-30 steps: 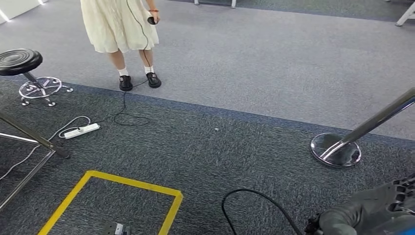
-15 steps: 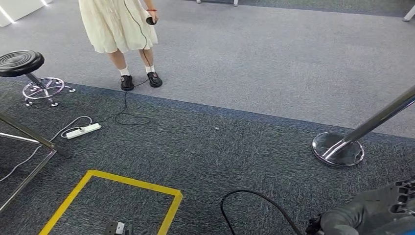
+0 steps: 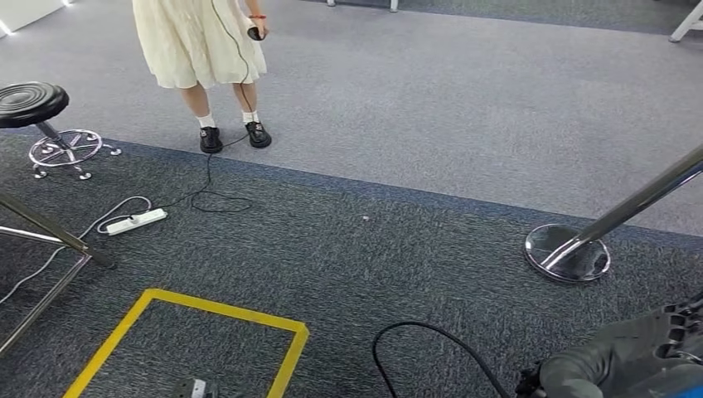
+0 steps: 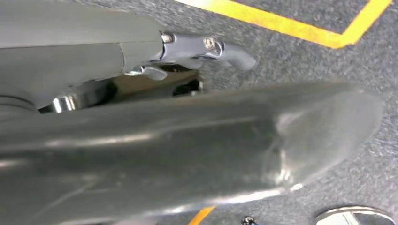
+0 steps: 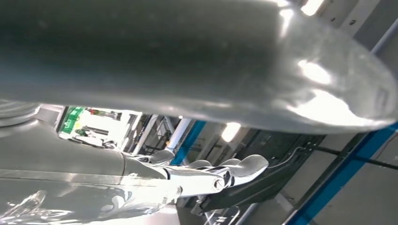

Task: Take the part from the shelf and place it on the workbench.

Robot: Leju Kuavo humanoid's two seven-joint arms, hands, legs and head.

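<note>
- Where the part is lying, I am not able to tell from these pictures, so I am judging its handling from the task alone. A workshop part is probably stiff and rather heavy, maybe smooth, so I am expecting that a firm hold around its middle is needed.
- The right robot hand (image 3: pixel 638 358) is raised in front of the robot. Its fingers (image 5: pixel 234 169) are lying stretched in the right wrist view. Whether it is holding something, I cannot tell.
- The left robot hand (image 4: pixel 187 47) is pointing down to the carpet. A blurred silver shape is covering much of that picture, and I cannot tell the grasp here either.
- The head view is giving the room: a person (image 3: pixel 203 41) standing far off, a stool (image 3: pixel 33 104), a yellow tape frame (image 3: pixel 191 327) and a black cable (image 3: pixel 431 338) on the floor.
- The right wrist view is looking upward to blue beams (image 5: pixel 347 173) and lamps instead.
</note>
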